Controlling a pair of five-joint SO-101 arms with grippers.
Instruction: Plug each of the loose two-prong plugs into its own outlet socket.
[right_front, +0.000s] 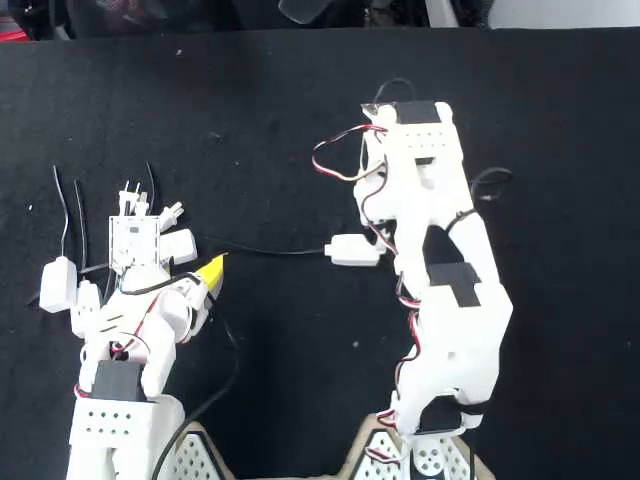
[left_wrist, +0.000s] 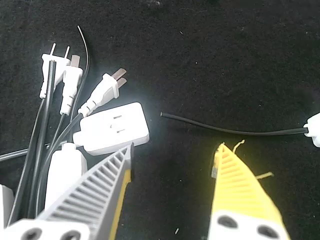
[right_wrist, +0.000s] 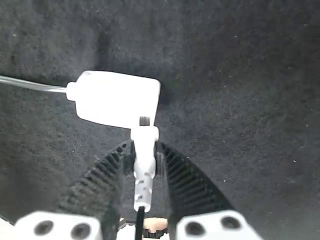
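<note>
Right gripper (right_wrist: 145, 150) pinching plug (right_wrist: 144, 172) at socket (right_wrist: 115, 97); left gripper (left_wrist: 175, 148) spread over open cloth (left_wrist: 225, 60).

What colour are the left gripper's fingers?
Left gripper: one finger grey, the other yellow; left wrist view shows it best.

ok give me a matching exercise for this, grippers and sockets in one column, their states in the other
1 left gripper
2 right gripper
3 socket by the loose plugs, the loose plugs lying beside it
4 socket at the right gripper

a shut on a white plug
b both slots bare
c fingers open, nothing between them
d the white plug's end meets it

Pairs: 1-c, 2-a, 3-b, 4-d
</note>
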